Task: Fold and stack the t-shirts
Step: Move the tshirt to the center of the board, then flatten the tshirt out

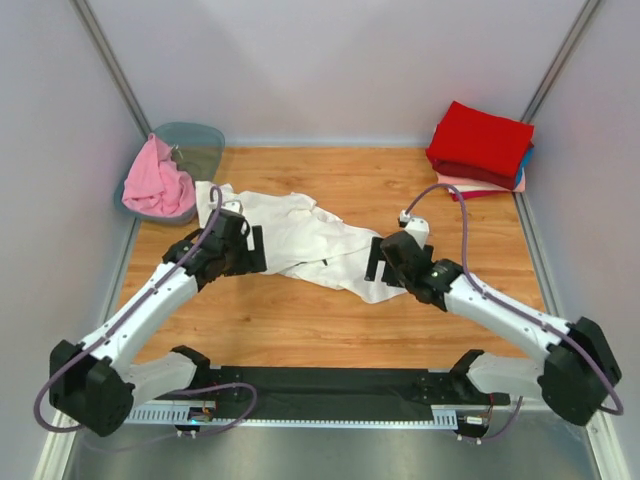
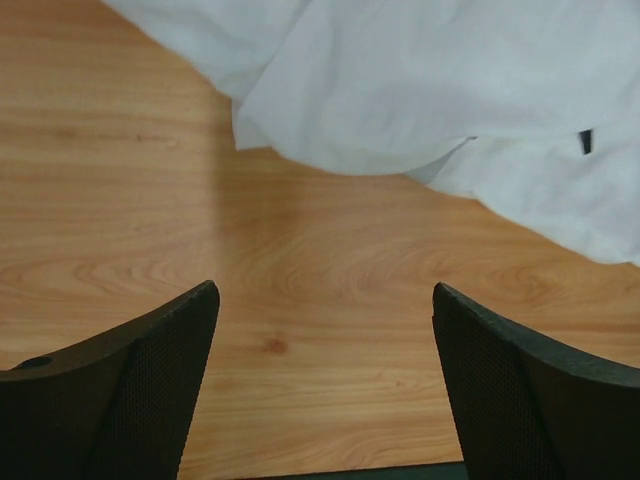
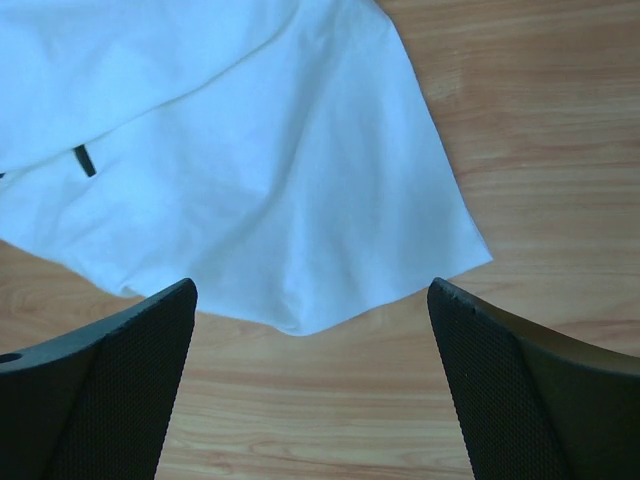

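My left pincer (image 2: 320, 300) and right pincer (image 3: 312, 298) both gape wide, holding nothing. The white t-shirt (image 1: 300, 235) lies crumpled at mid-frame between them, its hem corner under my right. Closing on 2 layers there would probably bunch it further.

A crumpled white t-shirt (image 1: 300, 235) lies in the middle of the wooden table (image 1: 300, 320). A folded stack of t-shirts (image 1: 480, 145) sits at the far right, and a plastic tub (image 1: 208, 140) at the far left.
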### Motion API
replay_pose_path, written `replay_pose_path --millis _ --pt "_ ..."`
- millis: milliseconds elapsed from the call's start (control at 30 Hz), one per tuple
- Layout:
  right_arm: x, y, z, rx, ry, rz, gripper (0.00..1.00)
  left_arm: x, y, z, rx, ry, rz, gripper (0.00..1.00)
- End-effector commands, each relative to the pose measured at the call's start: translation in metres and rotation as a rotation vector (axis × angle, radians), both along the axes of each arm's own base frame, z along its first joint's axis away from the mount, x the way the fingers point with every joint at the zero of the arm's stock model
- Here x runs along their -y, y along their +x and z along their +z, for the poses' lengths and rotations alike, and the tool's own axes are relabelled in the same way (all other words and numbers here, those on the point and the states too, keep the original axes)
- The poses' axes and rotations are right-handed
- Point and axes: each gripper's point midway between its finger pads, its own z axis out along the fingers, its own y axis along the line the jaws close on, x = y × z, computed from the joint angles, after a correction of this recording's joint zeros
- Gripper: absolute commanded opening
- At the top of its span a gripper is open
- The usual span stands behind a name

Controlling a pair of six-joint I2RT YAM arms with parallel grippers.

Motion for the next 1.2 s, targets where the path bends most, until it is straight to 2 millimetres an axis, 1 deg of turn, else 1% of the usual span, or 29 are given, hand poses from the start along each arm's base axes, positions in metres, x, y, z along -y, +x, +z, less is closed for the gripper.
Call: replay_pose_path --millis 0,33,67,133,167,200,233,267,300,333,367,400,433,467,533,567,633,667,733,800,900,933,1000,1033,1067,1133,1167 --pt "-0.023 0.009 -0.005 -0.101 0.082 0.070 0.99 0.009 0.018 -0.019 -0.013 -0.196 0.093 0.93" --pt "-0.023 0.012 -0.007 -0.107 0.068 0.069 0.99 0.002 0.019 -0.035 -0.034 -0.187 0.123 0.93" --pt "-0.023 0.012 -0.013 -0.127 0.055 0.070 0.99 -0.001 0.027 -0.038 -0.014 -0.188 0.145 0.92" --pt "-0.024 0.009 -0.018 -0.146 0.049 0.085 0.99 -0.016 0.034 -0.060 -0.037 -0.137 0.199 0.91" --pt "-0.024 0.007 -0.020 -0.155 0.050 0.089 0.99 -0.017 0.037 -0.065 -0.041 -0.139 0.207 0.89" --pt "-0.023 0.005 -0.023 -0.160 0.047 0.093 0.99 -0.019 0.044 -0.070 -0.035 -0.160 0.221 0.87" --pt "-0.021 0.002 -0.025 -0.163 0.043 0.095 1.00 -0.020 0.046 -0.081 -0.061 -0.148 0.229 0.83" --pt "-0.019 0.002 -0.027 -0.162 0.039 0.093 1.00 -0.018 0.053 -0.082 -0.040 -0.157 0.225 0.82" --pt "-0.017 0.000 -0.028 -0.166 0.034 0.095 1.00 -0.016 0.057 -0.084 -0.038 -0.158 0.221 0.81" --pt "-0.017 -0.002 -0.028 -0.166 0.036 0.100 1.00 -0.016 0.058 -0.093 -0.052 -0.151 0.223 0.81" --pt "-0.016 -0.004 -0.031 -0.173 0.033 0.105 1.00 -0.015 0.065 -0.094 -0.034 -0.156 0.223 0.80" --pt "-0.015 -0.006 -0.032 -0.176 0.031 0.107 1.00 -0.016 0.066 -0.097 -0.036 -0.149 0.224 0.80" --pt "-0.015 -0.008 -0.033 -0.182 0.034 0.111 1.00 -0.020 0.067 -0.105 -0.050 -0.125 0.238 0.80" --pt "-0.013 -0.009 -0.035 -0.187 0.027 0.112 1.00 -0.020 0.070 -0.106 -0.041 -0.119 0.240 0.79" --pt "-0.011 -0.013 -0.036 -0.195 0.022 0.113 1.00 -0.023 0.069 -0.114 -0.051 -0.099 0.247 0.78" --pt "-0.010 -0.013 -0.037 -0.193 0.016 0.114 1.00 -0.023 0.071 -0.114 -0.040 -0.095 0.239 0.77" --pt "-0.006 -0.015 -0.039 -0.200 0.003 0.111 1.00 -0.025 0.070 -0.120 -0.049 -0.081 0.237 0.76" --pt "-0.005 -0.014 -0.039 -0.195 -0.002 0.105 1.00 -0.026 0.071 -0.121 -0.047 -0.074 0.230 0.69" --pt "-0.002 -0.013 -0.043 -0.196 -0.013 0.090 1.00 -0.026 0.070 -0.125 -0.050 -0.068 0.226 0.63" --pt "0.000 -0.012 -0.047 -0.198 -0.003 0.072 1.00 -0.023 0.071 -0.126 -0.042 -0.082 0.208 0.60" --pt "0.001 -0.008 -0.051 -0.200 0.027 0.053 0.98 -0.022 0.073 -0.125 -0.036 -0.081 0.204 0.39" --pt "0.007 -0.007 -0.054 -0.204 0.027 0.028 0.97 -0.022 0.074 -0.124 -0.033 -0.085 0.202 0.27" --pt "0.013 -0.004 -0.057 -0.204 0.036 -0.004 0.96 -0.021 0.073 -0.121 -0.024 -0.090 0.193 0.16" --pt "0.021 -0.005 -0.063 -0.215 0.047 -0.039 0.95 -0.020 0.073 -0.120 -0.015 -0.091 0.188 0.05" --pt "0.025 -0.004 -0.065 -0.217 0.054 -0.057 0.95 -0.020 0.073 -0.118 -0.008 -0.093 0.185 0.00" --pt "0.035 0.001 -0.068 -0.214 0.076 -0.108 0.93 -0.018 0.072 -0.112 0.012 -0.099 0.164 0.00" --pt "0.039 -0.002 -0.073 -0.222 0.074 -0.118 0.91 -0.018 0.072 -0.110 0.020 -0.098 0.162 0.00"
